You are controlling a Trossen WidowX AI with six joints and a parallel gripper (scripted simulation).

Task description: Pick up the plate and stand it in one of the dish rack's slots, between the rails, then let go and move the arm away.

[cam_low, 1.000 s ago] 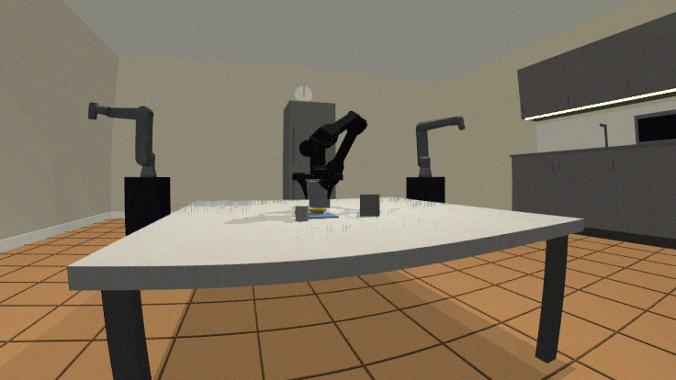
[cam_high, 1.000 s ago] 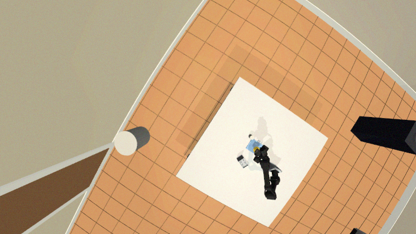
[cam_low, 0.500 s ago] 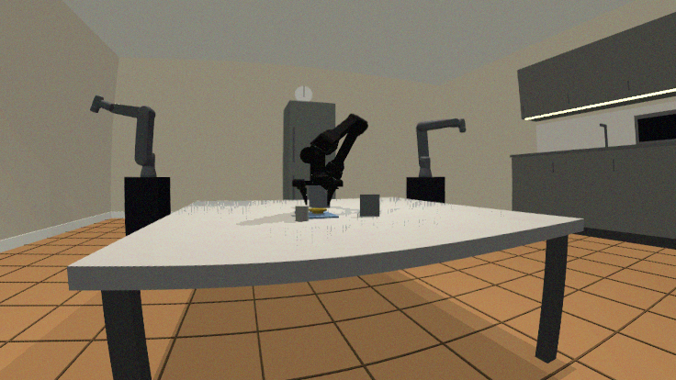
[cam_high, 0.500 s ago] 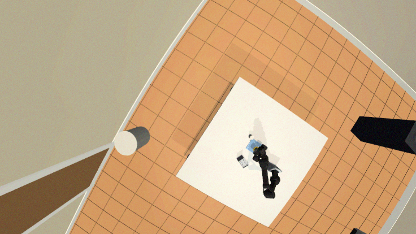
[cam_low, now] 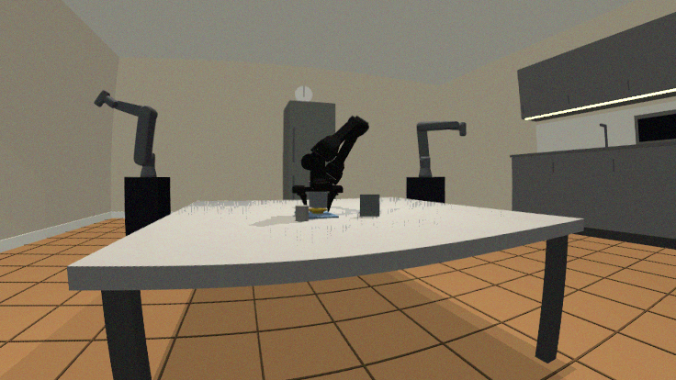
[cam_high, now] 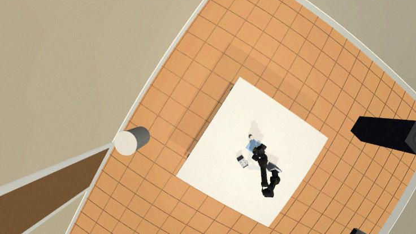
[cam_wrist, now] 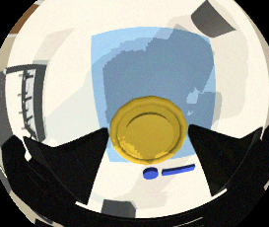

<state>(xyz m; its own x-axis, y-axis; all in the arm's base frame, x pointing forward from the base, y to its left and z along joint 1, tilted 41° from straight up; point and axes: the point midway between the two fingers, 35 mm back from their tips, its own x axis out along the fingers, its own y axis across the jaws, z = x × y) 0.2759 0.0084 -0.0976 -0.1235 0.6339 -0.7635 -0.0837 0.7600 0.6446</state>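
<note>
The yellow plate lies flat on the near part of a blue cloth. My gripper is open, with one fingertip on each side of the plate and a narrow gap at each in the wrist view. The fingertips are low, near the plate's height; whether either touches the rim cannot be told. The dish rack stands at the left in the wrist view, with dark rails and open slots. In the top view the arm hides most of the plate.
A grey cup stands beyond the cloth's far corner. A blue disc and a blue bar lie just in front of the plate. A grey object shows at the bottom of the wrist view.
</note>
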